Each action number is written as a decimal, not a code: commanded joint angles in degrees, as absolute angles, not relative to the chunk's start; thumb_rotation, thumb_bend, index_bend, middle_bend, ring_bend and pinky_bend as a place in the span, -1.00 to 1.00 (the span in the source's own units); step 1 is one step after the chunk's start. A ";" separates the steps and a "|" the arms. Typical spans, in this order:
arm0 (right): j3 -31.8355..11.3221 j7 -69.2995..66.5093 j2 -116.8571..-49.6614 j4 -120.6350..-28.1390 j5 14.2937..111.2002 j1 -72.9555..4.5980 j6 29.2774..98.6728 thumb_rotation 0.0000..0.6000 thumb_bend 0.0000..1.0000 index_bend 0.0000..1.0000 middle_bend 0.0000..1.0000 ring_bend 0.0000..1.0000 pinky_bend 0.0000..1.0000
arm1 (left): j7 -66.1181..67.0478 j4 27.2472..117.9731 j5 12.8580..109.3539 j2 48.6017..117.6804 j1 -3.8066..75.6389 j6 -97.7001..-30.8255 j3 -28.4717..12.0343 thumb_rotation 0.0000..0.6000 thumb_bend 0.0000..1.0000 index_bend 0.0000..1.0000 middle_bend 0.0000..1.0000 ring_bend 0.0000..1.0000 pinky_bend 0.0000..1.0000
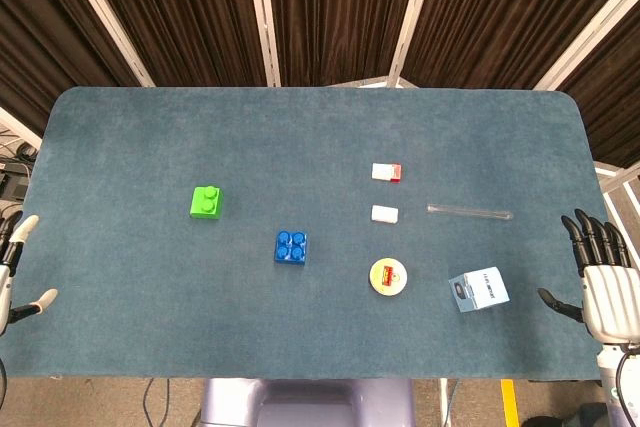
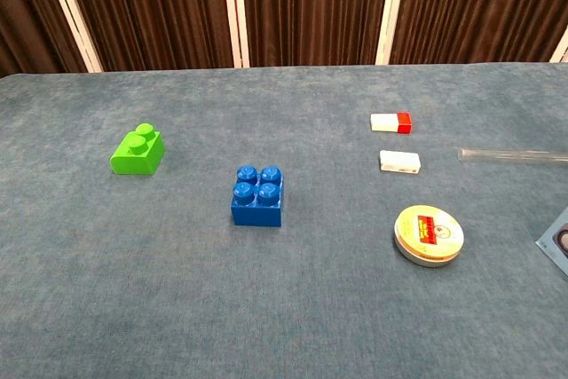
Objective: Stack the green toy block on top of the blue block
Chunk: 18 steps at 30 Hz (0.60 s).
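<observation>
The green toy block [image 1: 206, 202] [image 2: 138, 151] lies on the teal table left of centre, its studs facing up. The blue block [image 1: 290, 247] [image 2: 257, 196] sits nearer the front and to the right of it, a clear gap between them. My left hand [image 1: 14, 265] hangs at the table's left edge with fingers spread, holding nothing. At the right edge, my right hand [image 1: 603, 282] is also spread and empty. Neither hand shows in the chest view.
Right of the blue block lie a white and red eraser [image 1: 387, 172], a small white block [image 1: 385, 213], a round yellow tin [image 1: 391, 277], a clear tube [image 1: 470, 212] and a small blue-white box [image 1: 478, 291].
</observation>
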State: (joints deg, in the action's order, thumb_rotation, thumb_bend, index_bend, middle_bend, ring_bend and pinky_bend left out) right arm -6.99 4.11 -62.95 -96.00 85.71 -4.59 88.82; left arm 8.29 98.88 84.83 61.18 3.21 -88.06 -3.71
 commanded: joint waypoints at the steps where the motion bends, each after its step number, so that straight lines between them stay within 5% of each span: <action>1: -7.06 4.19 -62.87 -96.02 85.44 -4.57 88.72 1.00 -1.00 -0.96 -1.00 -1.00 -1.00 | 8.08 98.78 84.92 61.05 3.44 -87.76 -3.71 1.00 -0.83 -1.00 -1.00 -1.00 -1.00; 11: -6.83 3.60 -62.13 -96.64 85.72 -4.26 88.95 1.00 -1.00 -0.96 -1.00 -1.00 -1.00 | 7.33 97.49 84.13 61.59 4.49 -85.43 -3.67 1.00 -0.83 -1.00 -1.00 -1.00 -1.00; 18: -6.46 4.38 -60.78 -97.50 85.92 -3.90 88.99 1.00 -1.00 -0.96 -1.00 -1.00 -1.00 | 5.96 92.51 80.58 65.31 13.70 -74.48 -8.60 1.00 -0.83 -1.00 -1.00 -1.00 -1.00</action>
